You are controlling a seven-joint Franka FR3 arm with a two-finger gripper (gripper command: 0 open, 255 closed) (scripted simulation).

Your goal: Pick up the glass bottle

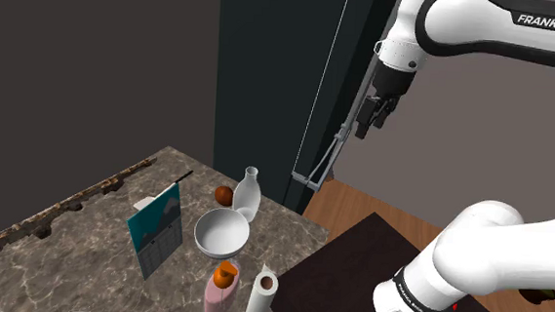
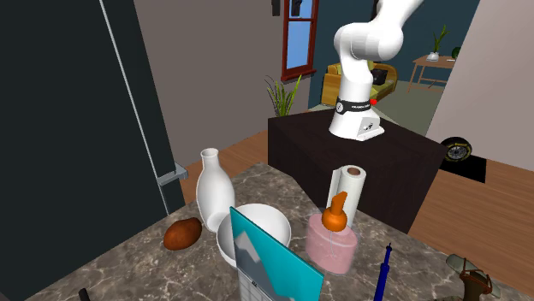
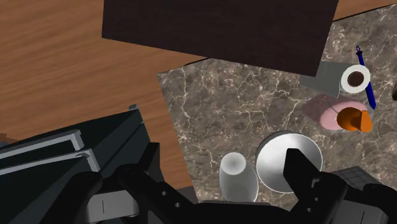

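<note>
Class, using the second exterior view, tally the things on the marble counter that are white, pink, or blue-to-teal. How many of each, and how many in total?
White: 3 (bottle, bowl, paper roll)
Pink: 1 (dispenser)
Blue or teal: 2 (book, pen)
Total: 6

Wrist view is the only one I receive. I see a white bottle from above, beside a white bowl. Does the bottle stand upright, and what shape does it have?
Observer: Yes, it stands upright. The bottle has a wide body and a narrow neck with a flared lip.
Operator: Is anything near it that I cannot see?
Observer: A brown rounded object lies on the table close beside the bottle's base, apart from the bowl.
Operator: How high are the jaws?
Observer: In the shoulder view they hang high above the table, well over the bottle's lip, not yet down at it.
</note>
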